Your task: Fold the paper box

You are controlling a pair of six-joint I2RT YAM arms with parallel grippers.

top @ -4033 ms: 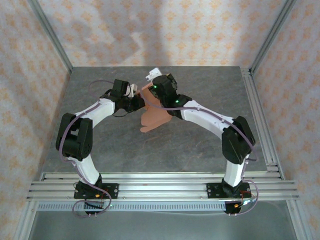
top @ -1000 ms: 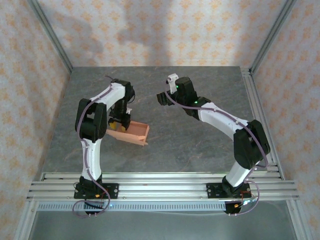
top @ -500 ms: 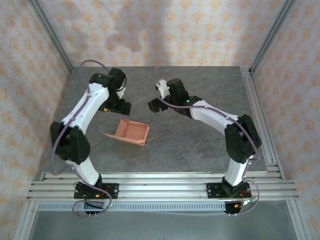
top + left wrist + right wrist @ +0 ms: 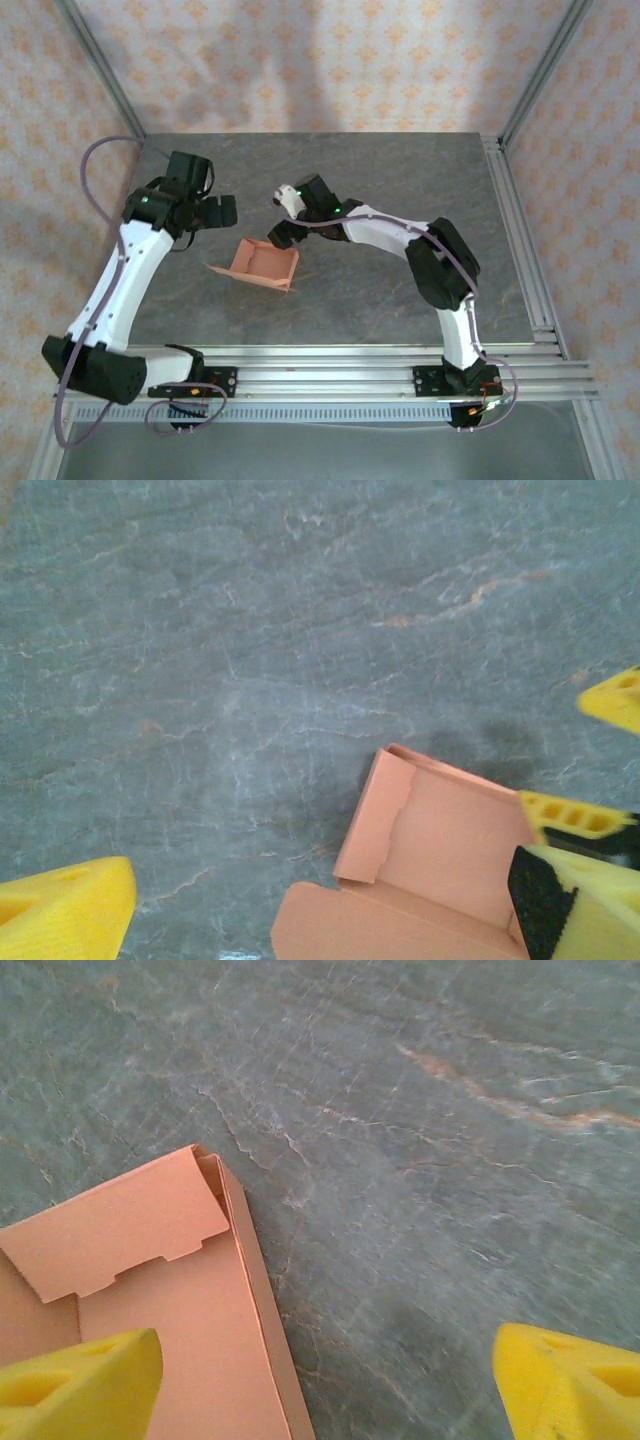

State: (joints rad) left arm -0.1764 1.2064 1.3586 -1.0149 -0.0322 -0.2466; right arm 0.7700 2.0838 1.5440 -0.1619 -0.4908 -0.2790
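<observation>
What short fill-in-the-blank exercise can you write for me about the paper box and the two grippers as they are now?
1. The salmon-pink paper box rests on the grey ___.
2. The left gripper and the right gripper both have their fingers ___.
3. Of the two, the ___ gripper is nearer to the paper box.
Missing words: table; open; right.
</observation>
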